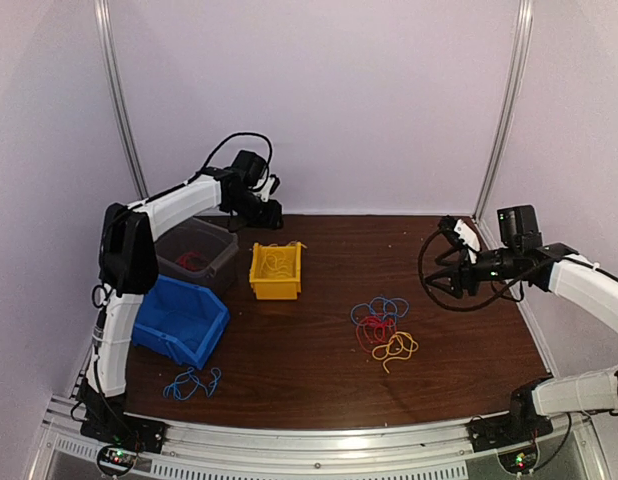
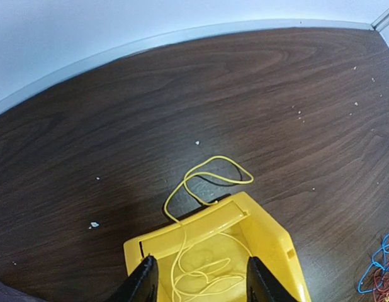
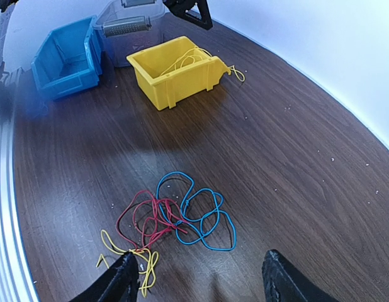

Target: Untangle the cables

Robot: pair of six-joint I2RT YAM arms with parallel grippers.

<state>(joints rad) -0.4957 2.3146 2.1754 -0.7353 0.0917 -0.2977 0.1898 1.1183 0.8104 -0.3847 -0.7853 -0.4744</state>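
A tangle of cables (image 1: 382, 326) lies on the wooden table right of centre: a blue strand (image 3: 201, 214), a red strand (image 3: 147, 217) and a yellow-orange strand (image 3: 141, 261) knotted together. My right gripper (image 3: 199, 257) hovers open well above and to the right of this tangle, holding nothing; it also shows at the right side (image 1: 441, 258). My left gripper (image 2: 199, 259) is open over the yellow bin (image 2: 270, 233), at the back left (image 1: 264, 212). A thin yellow cable (image 2: 204, 274) lies inside that bin, with a loop (image 2: 214, 168) hanging over its far rim onto the table.
A blue bin (image 1: 179, 320) and a grey bin (image 1: 221, 260) with a red strand (image 1: 189, 262) inside stand at the left. A loose blue cable (image 1: 192, 383) lies near the front left edge. White walls close the table at the back and sides.
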